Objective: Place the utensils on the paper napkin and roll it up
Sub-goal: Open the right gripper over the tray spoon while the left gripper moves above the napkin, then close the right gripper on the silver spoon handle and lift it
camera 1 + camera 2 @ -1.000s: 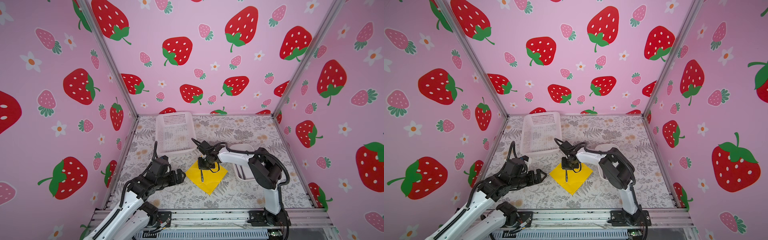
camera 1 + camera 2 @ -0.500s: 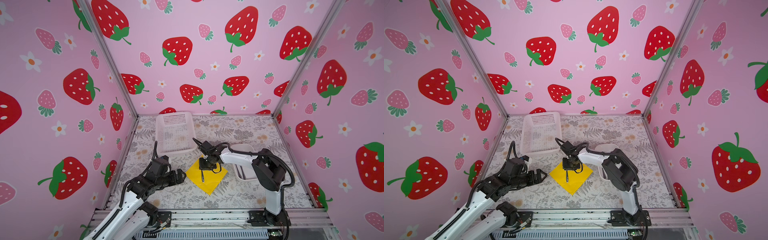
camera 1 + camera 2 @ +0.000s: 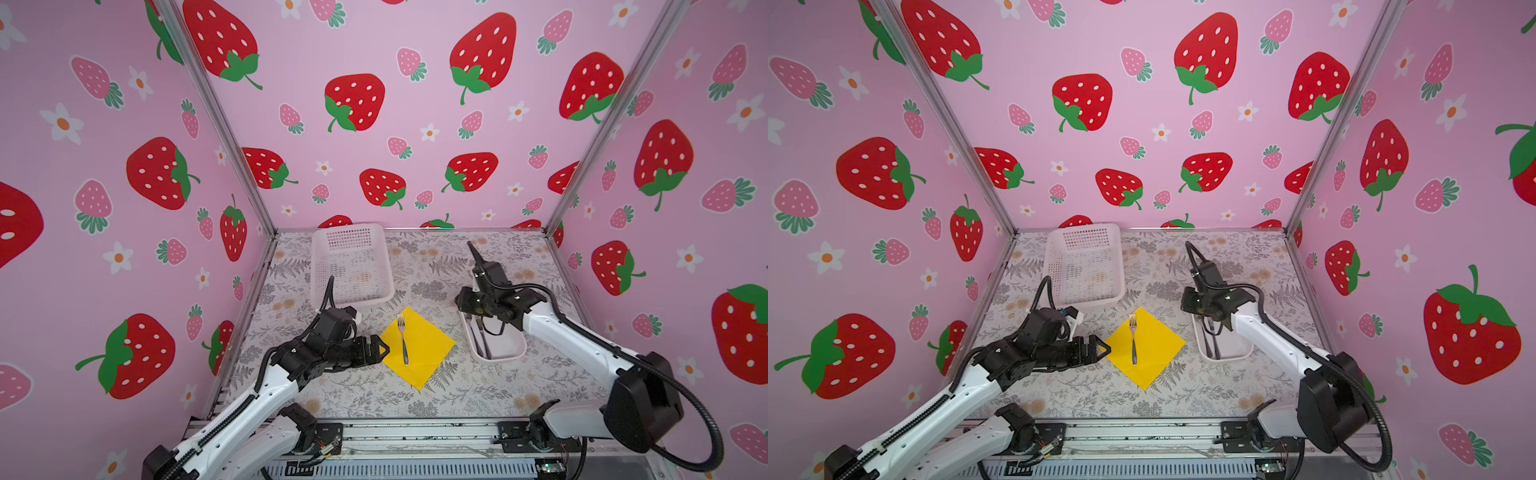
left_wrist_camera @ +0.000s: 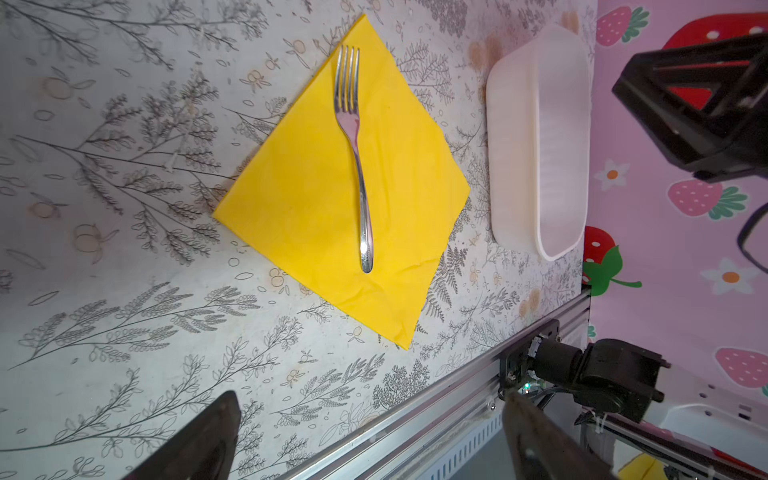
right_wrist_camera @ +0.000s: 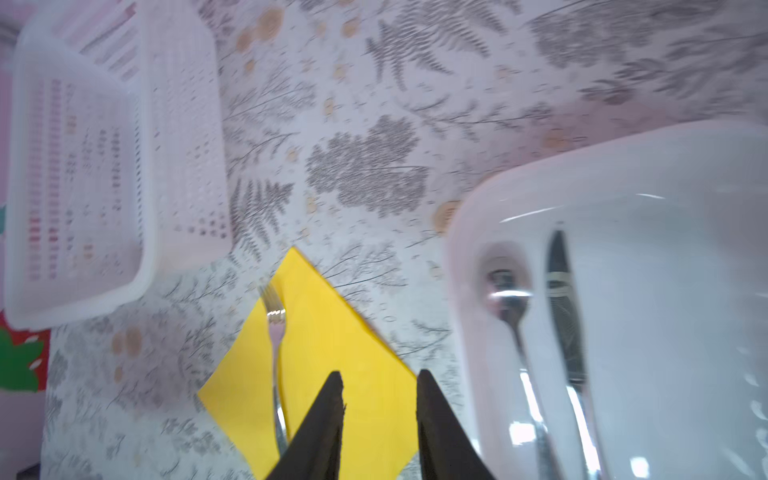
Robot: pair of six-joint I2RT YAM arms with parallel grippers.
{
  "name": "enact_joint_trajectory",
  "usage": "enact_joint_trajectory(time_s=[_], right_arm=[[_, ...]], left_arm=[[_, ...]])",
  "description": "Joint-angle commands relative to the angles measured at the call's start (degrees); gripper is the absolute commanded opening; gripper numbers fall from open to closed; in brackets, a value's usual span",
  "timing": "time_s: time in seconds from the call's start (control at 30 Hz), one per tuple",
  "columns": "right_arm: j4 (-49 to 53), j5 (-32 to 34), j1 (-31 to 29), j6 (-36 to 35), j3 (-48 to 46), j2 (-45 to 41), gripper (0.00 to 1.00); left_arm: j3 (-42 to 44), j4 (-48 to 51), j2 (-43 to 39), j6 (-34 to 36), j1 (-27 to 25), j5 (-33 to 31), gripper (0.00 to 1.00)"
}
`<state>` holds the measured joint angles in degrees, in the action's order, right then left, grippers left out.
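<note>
At the left, just beside the napkin corner: left claw wide open, empty | middle: fork lies on yellow napkin | right: spoon and knife in white tray; right claw near its far end, partly open, empty | step, as it seems: fetching second utensil | next: descend into tray, pinch one handle.

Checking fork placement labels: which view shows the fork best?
Left wrist view: the fork is close, sharp and whole, tines to handle end, lying on the yellow napkin. The right wrist view shows it blurred, its handle end behind a finger of the right gripper. In both top views the fork is whole but small.
</note>
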<state>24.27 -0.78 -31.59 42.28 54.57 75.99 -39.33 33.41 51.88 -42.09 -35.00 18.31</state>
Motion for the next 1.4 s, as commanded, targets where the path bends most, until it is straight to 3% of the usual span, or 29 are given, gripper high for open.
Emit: enact_joint_trajectory(time_s=[0.0,0.27,0.57,0.8,1.0,1.17,1.37], right_arm=[[2.5,-2.6,5.0,-5.2,-4.2,-0.9,0.31],[5.4,-9.6,8.3,-16.4,-3.7,8.0,0.27],[8.3,-10.8,8.2,-23.1,-0.3,15.9,0.25],[9.4,-9.7,7.5,-26.2,2.0,21.1,0.25],[11.3,-1.1,6.2,-26.0,2.8,24.4,0.20],[12.2,1.6,6.1,-26.6,1.1,26.1,0.15],[11.5,-1.0,6.1,-26.6,0.6,27.1,0.15]], left_arm=[[-5.4,-3.6,5.1,-0.8,-4.8,-3.1,0.99],[-14.7,-5.8,19.6,-2.1,-13.2,-8.1,0.99],[-20.4,-7.5,26.8,-5.0,-15.7,-12.8,0.99],[-22.0,-6.5,27.5,-6.3,-15.8,-15.3,0.99],[-20.1,-6.7,25.3,-8.1,-15.7,-17.6,0.99],[-19.3,-5.9,23.4,-8.1,-15.7,-18.3,0.99],[-18.8,-4.9,22.2,-8.1,-15.7,-19.4,0.99]])
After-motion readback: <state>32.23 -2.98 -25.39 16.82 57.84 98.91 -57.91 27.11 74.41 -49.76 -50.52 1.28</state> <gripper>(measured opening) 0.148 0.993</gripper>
